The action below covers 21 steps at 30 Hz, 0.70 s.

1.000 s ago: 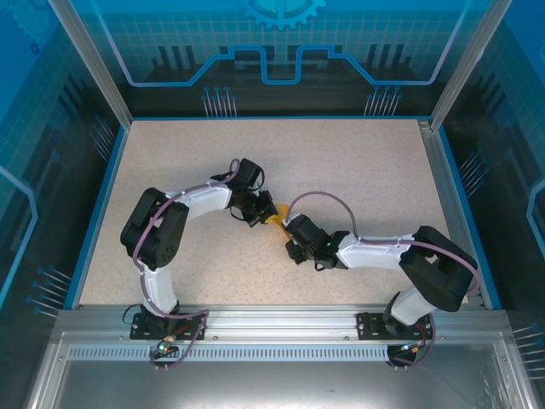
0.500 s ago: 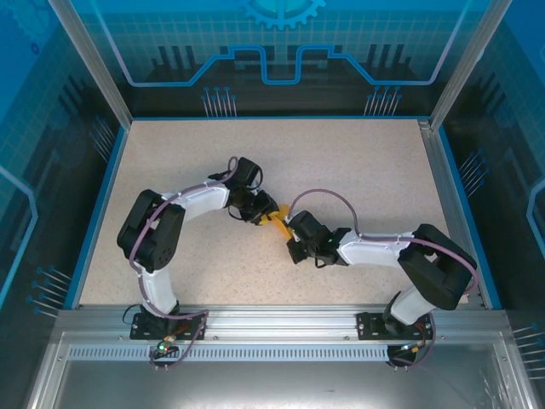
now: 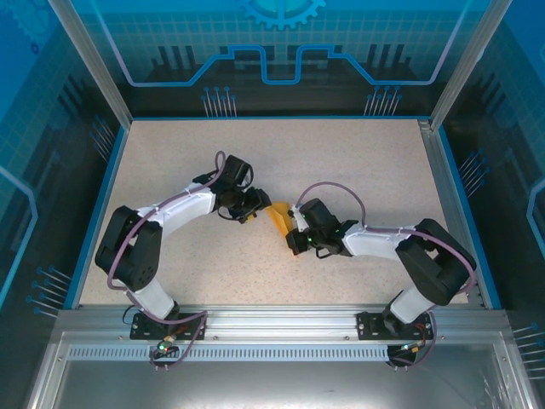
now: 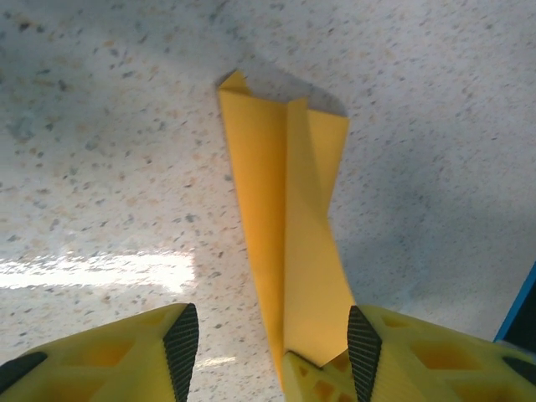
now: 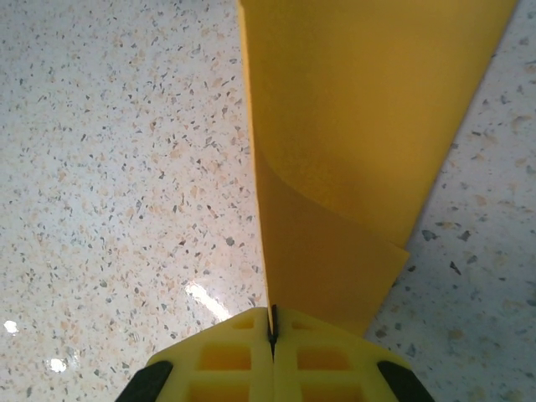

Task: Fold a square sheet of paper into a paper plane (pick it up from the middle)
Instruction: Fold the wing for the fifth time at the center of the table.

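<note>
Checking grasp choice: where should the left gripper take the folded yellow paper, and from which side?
Likely the free end of the paper, away from the right gripper's pinch, approaching from the left gripper's side. It is a thin layered strip, so the grip should close across its flat faces, not its edges.

Pale speckled table top (image 3: 341, 162) with a bright glare patch (image 4: 100, 272) on it, thin blue border (image 3: 100, 213) around it, ribbed aluminium rail (image 3: 281, 332) along near edge, slanted metal post (image 3: 91, 60) at back left, blue circuit-print panel (image 3: 281, 51) behind.
</note>
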Each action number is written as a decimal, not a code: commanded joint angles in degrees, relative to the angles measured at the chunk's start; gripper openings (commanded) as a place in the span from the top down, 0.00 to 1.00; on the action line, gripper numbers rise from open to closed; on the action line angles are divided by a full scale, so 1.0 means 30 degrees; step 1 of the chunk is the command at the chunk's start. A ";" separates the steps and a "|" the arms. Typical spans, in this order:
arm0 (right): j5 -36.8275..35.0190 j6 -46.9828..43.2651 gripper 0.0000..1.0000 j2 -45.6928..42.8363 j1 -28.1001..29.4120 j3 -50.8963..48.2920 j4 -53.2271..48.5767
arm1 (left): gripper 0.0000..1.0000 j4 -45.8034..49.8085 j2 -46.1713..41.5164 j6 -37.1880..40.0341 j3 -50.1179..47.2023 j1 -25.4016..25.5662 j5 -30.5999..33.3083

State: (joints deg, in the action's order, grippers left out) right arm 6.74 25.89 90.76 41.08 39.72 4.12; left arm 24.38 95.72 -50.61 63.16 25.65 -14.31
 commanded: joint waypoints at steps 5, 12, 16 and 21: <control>0.2406 0.0911 1.00 0.1279 -0.0648 -0.0081 0.1266 | 0.48 -0.0690 -0.0823 0.0405 -0.1155 -0.0055 -0.0100; 0.4546 0.1964 1.00 0.1665 -0.1550 -0.0695 0.2988 | 0.49 -0.1084 -0.0881 0.0579 -0.1532 -0.0070 -0.0402; 0.6138 0.2476 1.00 0.1935 -0.2290 -0.0940 0.4113 | 0.50 -0.1660 -0.1014 0.0639 -0.1887 -0.0032 -0.0669; 0.8139 0.3075 1.00 0.2589 -0.3170 -0.1000 0.5211 | 0.52 -0.2395 -0.1142 0.0866 -0.2351 0.0002 -0.1048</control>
State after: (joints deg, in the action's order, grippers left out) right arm 25.30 33.17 96.88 33.12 37.39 15.81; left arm 19.27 94.21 -49.65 57.39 25.67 -15.53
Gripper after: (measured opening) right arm 0.043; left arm 0.484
